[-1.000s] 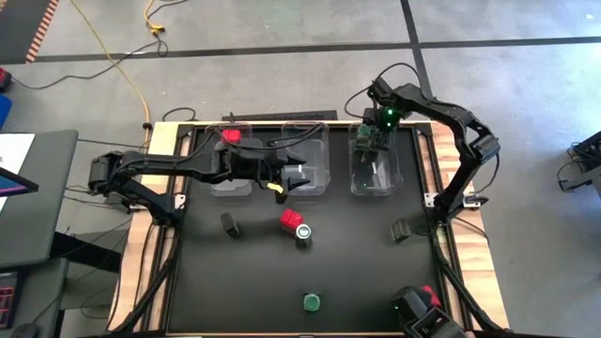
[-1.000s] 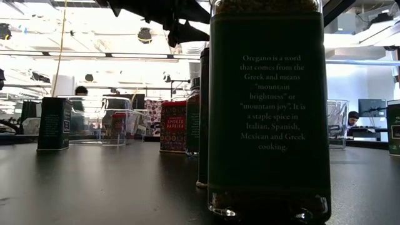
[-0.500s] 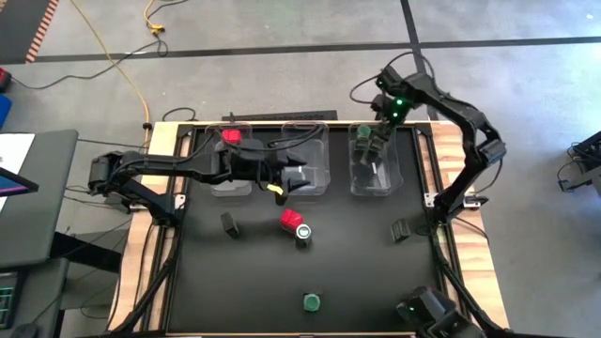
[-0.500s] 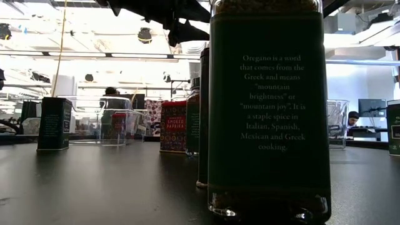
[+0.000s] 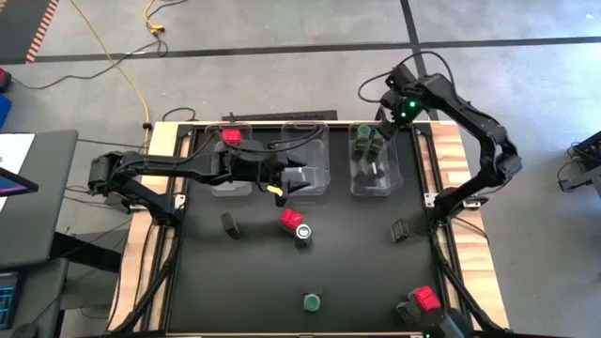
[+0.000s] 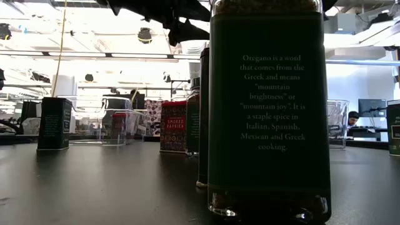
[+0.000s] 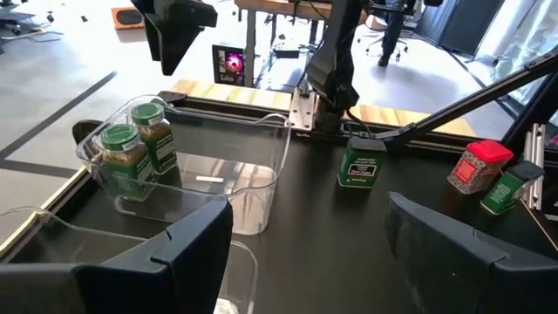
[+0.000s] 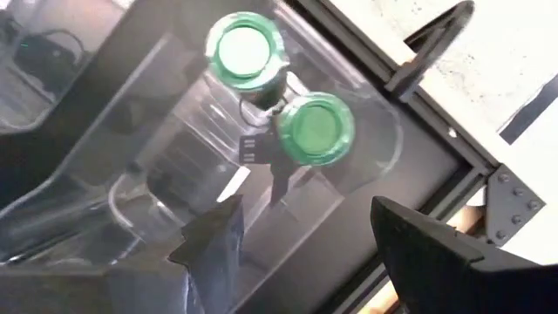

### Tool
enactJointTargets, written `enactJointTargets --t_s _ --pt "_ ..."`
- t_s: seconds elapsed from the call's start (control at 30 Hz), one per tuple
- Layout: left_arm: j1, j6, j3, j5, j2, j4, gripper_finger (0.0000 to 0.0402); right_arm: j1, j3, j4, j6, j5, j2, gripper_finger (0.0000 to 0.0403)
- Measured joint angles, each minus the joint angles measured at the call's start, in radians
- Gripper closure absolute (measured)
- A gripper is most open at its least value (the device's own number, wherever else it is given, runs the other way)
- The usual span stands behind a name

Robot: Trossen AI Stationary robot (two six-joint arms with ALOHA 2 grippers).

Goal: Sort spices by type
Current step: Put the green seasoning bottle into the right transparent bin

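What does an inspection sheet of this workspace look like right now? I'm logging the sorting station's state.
Surface: black table, wood edging.
Job's things: two green-lidded jars in the right bin; red spice in the left bin; red spice, green jars and dark tins loose.
Clutter: nothing seen.
End effectors: left end effector open over the middle bin; right end effector open above the right bin.
Cables: yellow cable on floor.
Surroundings: person at a far desk.

bins (image 7: 261, 179): clear glossy plastic | table (image 5: 357, 272): matt black | frame (image 5: 455, 164): bare wood | jar lids (image 8: 316, 129): green plastic
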Motion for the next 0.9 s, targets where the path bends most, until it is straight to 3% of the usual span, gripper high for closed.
enactJointTargets --t_s 0.43,0.6,0.9 --pt "-0.004 0.013 0.0 0.0 -0.04 -0.035 0.0116 0.144 0.0 0.004 0.118 0.019 -0.01 0.0142" --pt "-0.004 0.045 0.0 0.0 -0.122 -0.117 0.0116 0.173 -0.041 0.047 0.158 0.021 -0.024 0.0191" --pt "-0.007 0.054 0.0 -0.015 -0.172 -0.167 0.0116 0.177 -0.362 0.362 0.295 0.021 -0.164 0.0297"
